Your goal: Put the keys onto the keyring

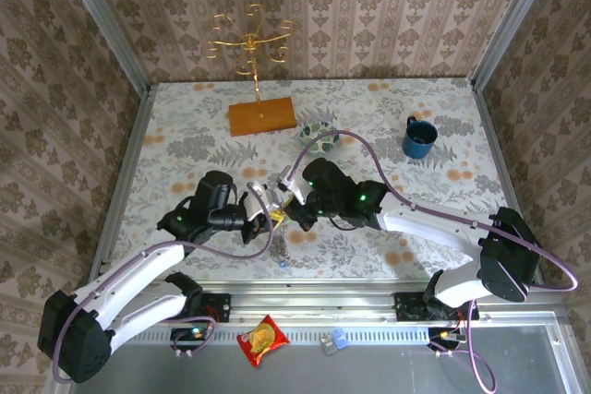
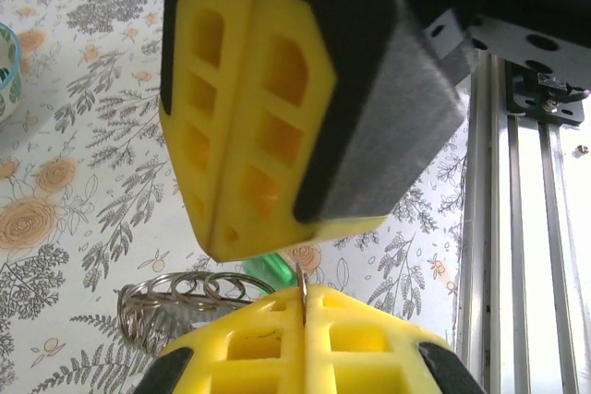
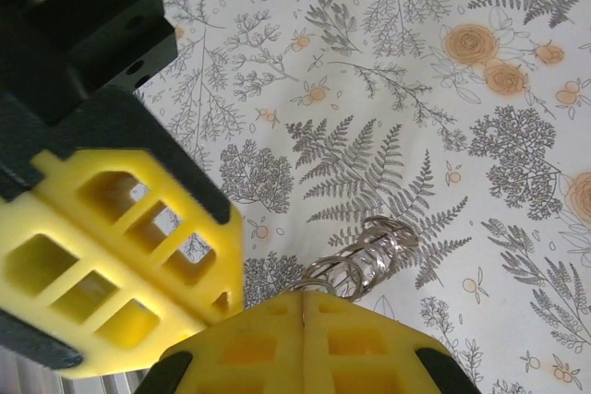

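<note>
My two grippers meet above the middle of the table. The right gripper (image 1: 294, 193) (image 3: 305, 306) is shut on the keyring (image 3: 369, 254), a cluster of thin silver wire loops that sticks out past its yellow fingers. The keyring (image 2: 171, 300) also shows in the left wrist view, beside my left gripper (image 1: 271, 216) (image 2: 305, 306). That gripper is shut on a thin metal blade, with the green key head (image 2: 270, 270) right behind it. The right gripper's yellow fingers (image 2: 249, 117) hang close above. A small bluish key (image 1: 281, 259) lies on the table near the front edge.
A green-and-white patterned bowl (image 1: 319, 130) stands behind the grippers. A golden stand on a wooden base (image 1: 262, 116) is at the back and a blue mug (image 1: 418, 138) at the right. A snack packet (image 1: 263, 340) lies on the front ledge past the metal rail (image 2: 517, 228).
</note>
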